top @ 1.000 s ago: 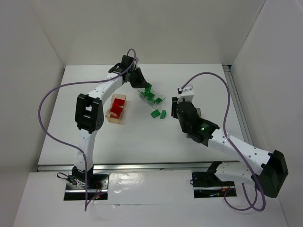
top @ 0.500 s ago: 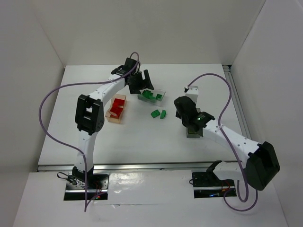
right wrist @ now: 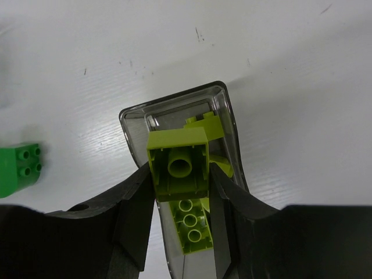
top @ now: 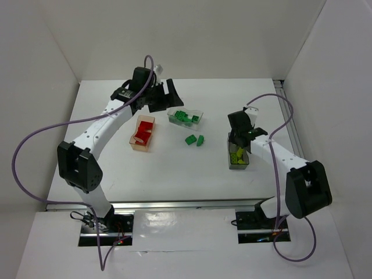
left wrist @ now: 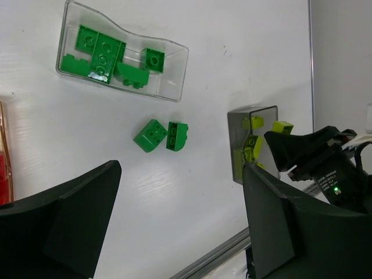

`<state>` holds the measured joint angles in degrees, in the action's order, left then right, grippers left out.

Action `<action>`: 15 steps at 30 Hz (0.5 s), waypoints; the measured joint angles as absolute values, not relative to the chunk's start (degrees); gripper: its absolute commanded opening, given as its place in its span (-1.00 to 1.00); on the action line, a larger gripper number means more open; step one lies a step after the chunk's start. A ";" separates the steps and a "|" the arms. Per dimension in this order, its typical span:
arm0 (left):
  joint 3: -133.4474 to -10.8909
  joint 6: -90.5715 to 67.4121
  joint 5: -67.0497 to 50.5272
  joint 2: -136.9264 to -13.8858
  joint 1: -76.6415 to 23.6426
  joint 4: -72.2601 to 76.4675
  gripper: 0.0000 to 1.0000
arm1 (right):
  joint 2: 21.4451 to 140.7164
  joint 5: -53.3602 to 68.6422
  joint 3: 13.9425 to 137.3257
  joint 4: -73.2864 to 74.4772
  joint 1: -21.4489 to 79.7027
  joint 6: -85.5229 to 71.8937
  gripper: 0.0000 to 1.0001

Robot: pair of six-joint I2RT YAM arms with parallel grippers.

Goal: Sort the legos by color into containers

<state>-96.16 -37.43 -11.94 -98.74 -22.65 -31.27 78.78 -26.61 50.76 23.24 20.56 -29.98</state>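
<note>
Stretches the left arm (top: 99, 125) up from its base and over to the right, elbow low on the left side, wrist far forward. Holds the left gripper (top: 165, 96) aloft, looking downward, jaws spread wide apart. Folds the right arm (top: 279, 156) back from its base, forearm running leftward and away, wrist tipped steeply down. Pinches a yellow-green lego (right wrist: 179, 163) between the black fingers (right wrist: 136, 203) of the right gripper (right wrist: 181, 177), both pads pressed against its sides.
</note>
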 measured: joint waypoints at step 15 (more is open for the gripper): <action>-95.37 -35.97 -9.30 -95.77 -23.57 -35.88 0.88 | 75.61 -24.97 50.81 17.98 31.18 -26.83 0.47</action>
<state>-95.37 -35.97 -9.30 -95.77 -23.57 -35.88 75.61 -24.97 50.81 17.98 31.18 -26.83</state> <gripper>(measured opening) 0.940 0.687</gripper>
